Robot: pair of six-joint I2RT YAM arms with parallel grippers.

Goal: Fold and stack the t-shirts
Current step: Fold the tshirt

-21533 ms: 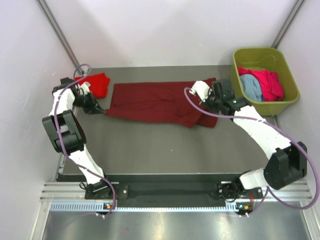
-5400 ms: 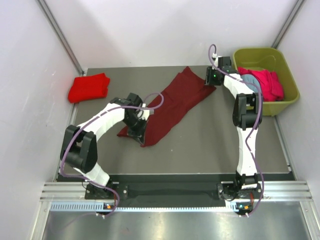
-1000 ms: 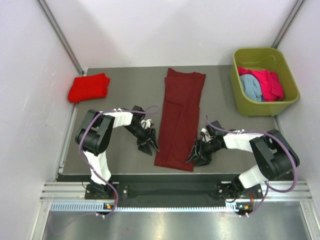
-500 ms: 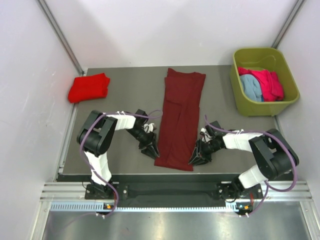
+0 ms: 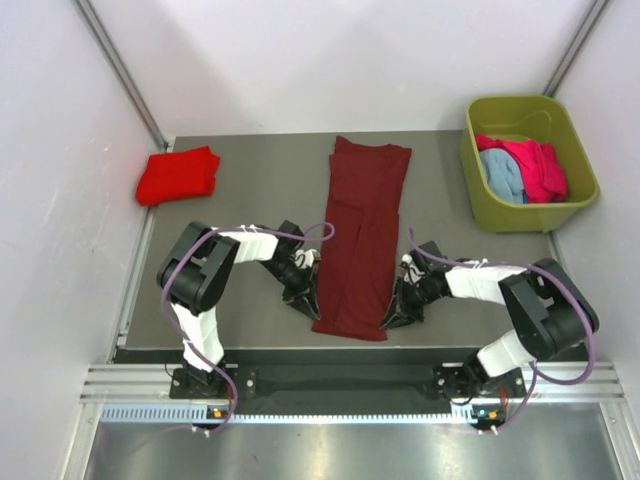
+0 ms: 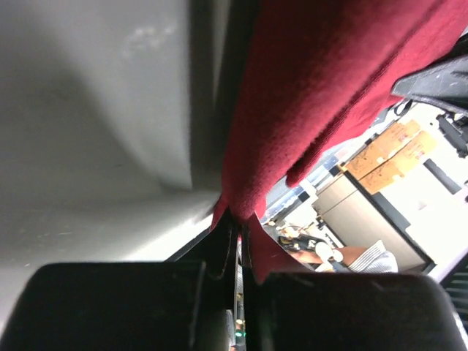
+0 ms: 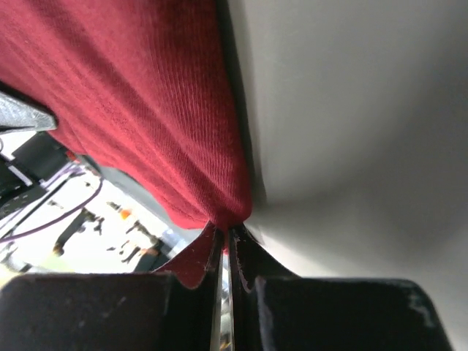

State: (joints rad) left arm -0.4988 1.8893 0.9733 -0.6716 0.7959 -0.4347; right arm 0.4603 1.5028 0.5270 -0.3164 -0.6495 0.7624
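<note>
A dark maroon t-shirt (image 5: 362, 230) lies as a long narrow strip running from the back of the table toward me. My left gripper (image 5: 313, 310) is shut on its near left corner; the left wrist view shows maroon t-shirt cloth (image 6: 307, 110) pinched between the closed fingers (image 6: 219, 256). My right gripper (image 5: 388, 318) is shut on the near right corner, with maroon t-shirt cloth (image 7: 146, 102) caught at the fingertips (image 7: 245, 256). A folded bright red t-shirt (image 5: 178, 174) rests at the back left. Pink (image 5: 535, 165) and light blue (image 5: 500, 172) t-shirts lie in the tub.
An olive-green plastic tub (image 5: 570, 208) stands at the back right corner. Grey table surface (image 5: 250, 200) surrounds the maroon strip. White walls close in both sides, and the table's front rail (image 5: 340, 380) runs just below the grippers.
Both grippers have closed from partly open onto the maroon t-shirt's near corners, each having slid slightly inward to the cloth edge. The shirt itself has hardly moved.
</note>
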